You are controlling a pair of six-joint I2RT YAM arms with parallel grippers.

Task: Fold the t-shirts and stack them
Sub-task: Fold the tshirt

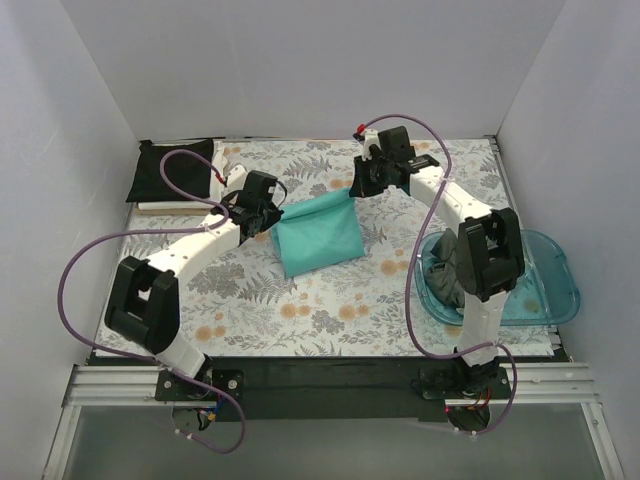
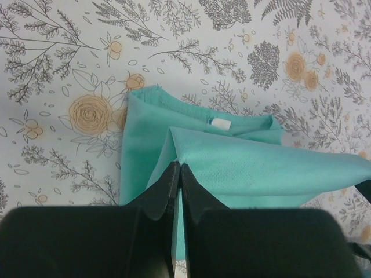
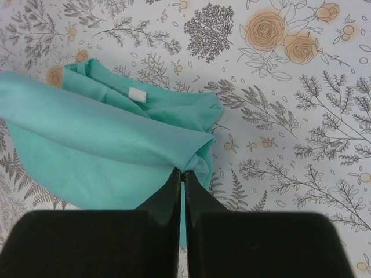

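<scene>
A teal t-shirt [image 1: 318, 238], partly folded, hangs between both grippers above the floral tablecloth [image 1: 330, 300]. My left gripper [image 1: 268, 215] is shut on its left top corner; in the left wrist view the jaws [image 2: 178, 167] pinch the teal cloth [image 2: 255, 168]. My right gripper [image 1: 362, 186] is shut on the right top corner; in the right wrist view the jaws [image 3: 184, 171] pinch the bunched cloth [image 3: 104, 150]. A black folded t-shirt [image 1: 172, 172] lies at the back left on something white. A dark grey t-shirt [image 1: 447, 268] is crumpled in the blue tray [image 1: 548, 290].
The translucent blue tray sits at the right edge of the table, behind the right arm's base. White walls close in the back and both sides. A white neck label [image 2: 219, 124] shows inside the teal collar.
</scene>
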